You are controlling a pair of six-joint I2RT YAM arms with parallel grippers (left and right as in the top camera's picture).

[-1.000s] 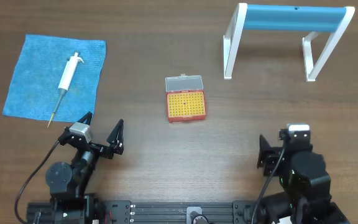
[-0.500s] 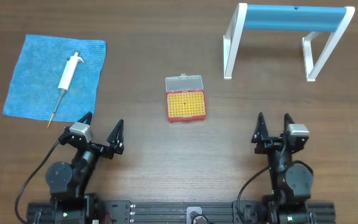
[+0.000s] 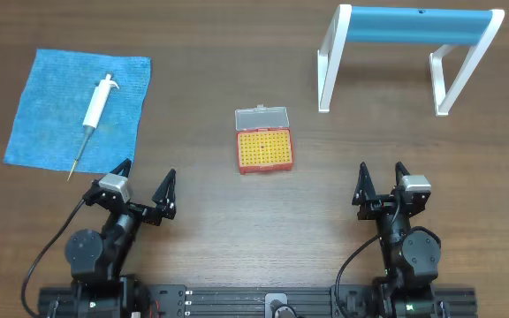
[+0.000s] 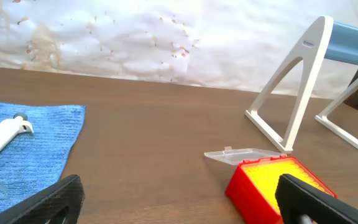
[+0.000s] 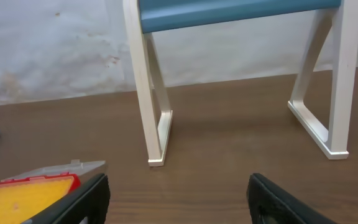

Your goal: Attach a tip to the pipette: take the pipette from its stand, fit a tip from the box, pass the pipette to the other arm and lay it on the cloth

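Top view, tip box [image 3: 262, 118] open, yellow tray [image 3: 264, 148] inside

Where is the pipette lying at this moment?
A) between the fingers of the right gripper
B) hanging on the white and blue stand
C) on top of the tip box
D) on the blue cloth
D: the pipette lies flat on the blue cloth at the table's left side, with its thin tip reaching past the cloth's edge.
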